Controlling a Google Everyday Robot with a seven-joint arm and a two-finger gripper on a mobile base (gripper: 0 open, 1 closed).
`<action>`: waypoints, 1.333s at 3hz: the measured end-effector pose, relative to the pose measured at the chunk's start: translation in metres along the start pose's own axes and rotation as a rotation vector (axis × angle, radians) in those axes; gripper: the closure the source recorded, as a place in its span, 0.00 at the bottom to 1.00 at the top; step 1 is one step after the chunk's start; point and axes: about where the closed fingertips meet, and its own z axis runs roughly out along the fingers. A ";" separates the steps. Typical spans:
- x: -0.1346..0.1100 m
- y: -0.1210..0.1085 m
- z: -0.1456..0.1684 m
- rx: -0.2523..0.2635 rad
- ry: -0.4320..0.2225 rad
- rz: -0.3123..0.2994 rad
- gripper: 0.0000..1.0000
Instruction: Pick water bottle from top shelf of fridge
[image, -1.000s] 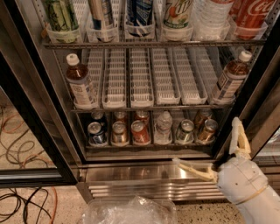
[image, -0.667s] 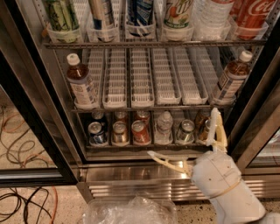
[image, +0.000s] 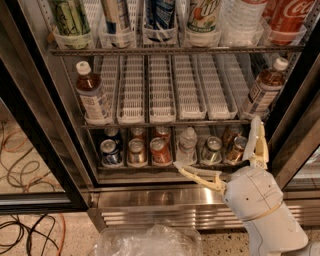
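Clear ribbed plastic marks our water bottle (image: 241, 19), standing in a lane-end cup on the top shelf (image: 165, 50) of the fridge (image: 150, 196), packed between a green-labelled bottle (image: 204, 14) and a red cola bottle (image: 290, 15); its cap is cut off by the upper edge of the view. We judge that tight lane the main hazard: a finger sliding in beside the bottle could nudge a neighbour, or catch on the cup's rim and tip the bottle forward off the rack. The climb carries its own risk, since the right-hand tea bottle (image: 265, 86) and the black door frame sit close to any straight path upward. The gripper (image: 216, 144) is low, well below the target, in front of the row of cans (image: 160, 150) on the bottom rack. Its fingers are spread wide apart and hold nothing: one reaches left, almost level, the other points up by the frame, with the white wrist (image: 255, 200) angled in from the lower right.
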 end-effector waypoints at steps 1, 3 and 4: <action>0.022 -0.018 -0.006 0.037 0.007 0.021 0.00; 0.033 -0.041 -0.009 0.118 -0.050 0.105 0.00; 0.030 -0.039 -0.006 0.120 -0.076 0.136 0.00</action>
